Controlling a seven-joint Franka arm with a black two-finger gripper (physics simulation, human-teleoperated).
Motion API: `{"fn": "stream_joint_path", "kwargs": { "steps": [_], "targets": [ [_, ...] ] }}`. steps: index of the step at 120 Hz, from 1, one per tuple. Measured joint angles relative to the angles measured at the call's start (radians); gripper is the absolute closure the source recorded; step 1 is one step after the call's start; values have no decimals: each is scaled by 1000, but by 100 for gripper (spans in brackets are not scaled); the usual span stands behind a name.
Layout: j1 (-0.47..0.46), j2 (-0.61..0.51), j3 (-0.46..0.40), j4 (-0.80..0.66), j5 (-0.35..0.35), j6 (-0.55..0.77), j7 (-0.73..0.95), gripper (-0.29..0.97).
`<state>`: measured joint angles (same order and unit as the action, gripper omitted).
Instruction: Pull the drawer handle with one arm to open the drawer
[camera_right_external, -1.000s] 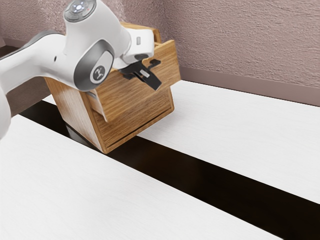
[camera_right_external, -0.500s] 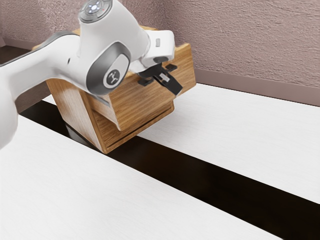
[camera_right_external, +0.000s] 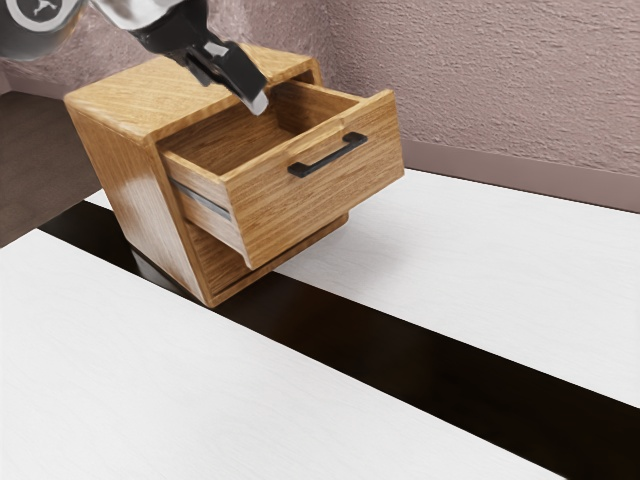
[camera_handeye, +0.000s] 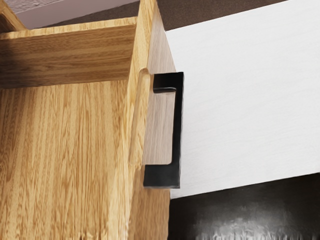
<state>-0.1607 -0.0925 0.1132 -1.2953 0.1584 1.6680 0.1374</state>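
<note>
Exterior view: a wooden cabinet (camera_right_external: 120, 120) is stood on the table, below and behind the gripper. The black gripper (camera_right_external: 250, 95) is seen at the upper left. It is hung over the front edge of the cabinet top and pointed down toward the open drawer cavity. Open or closed cannot be told from this angle, and nothing is seen gripped.

The drawer (camera_right_external: 310, 195) is pulled well out of the cabinet, just below the gripper and toward the exterior view's right of it, with its inside exposed. The black bar handle (camera_right_external: 328, 155) is mounted on the drawer front, across the cavity from the gripper, apart from it and untouched.

The white tabletop (camera_right_external: 500, 270) is spread below the gripper and to its right, and is crossed by a dark band (camera_right_external: 430, 365). A textured wall (camera_right_external: 500, 70) is seen behind.

Wrist view: the drawer floor (camera_handeye: 60, 165) is seen directly under the hand. The top edge of the drawer front (camera_handeye: 142, 100) is seen beside it, and the handle is seen on the outer face against the white tabletop.
</note>
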Motion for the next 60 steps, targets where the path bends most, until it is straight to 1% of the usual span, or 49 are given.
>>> {"fn": "stream_joint_path", "kwargs": {
  "steps": [12,14,19,24,33,46,60],
  "targets": [
    [-7,-17,-12,46,-4,-177,-28,0],
    [9,-19,-27,49,-5,-199,-33,0],
    [96,-21,-106,53,-12,-247,-42,0],
    [135,-27,-146,54,-16,-287,-52,0],
    [160,-40,-177,55,-22,-341,-67,0],
    [167,-55,-200,57,-29,-391,-86,0],
    [166,-61,-204,57,-45,-422,-103,0]
  ]
}}
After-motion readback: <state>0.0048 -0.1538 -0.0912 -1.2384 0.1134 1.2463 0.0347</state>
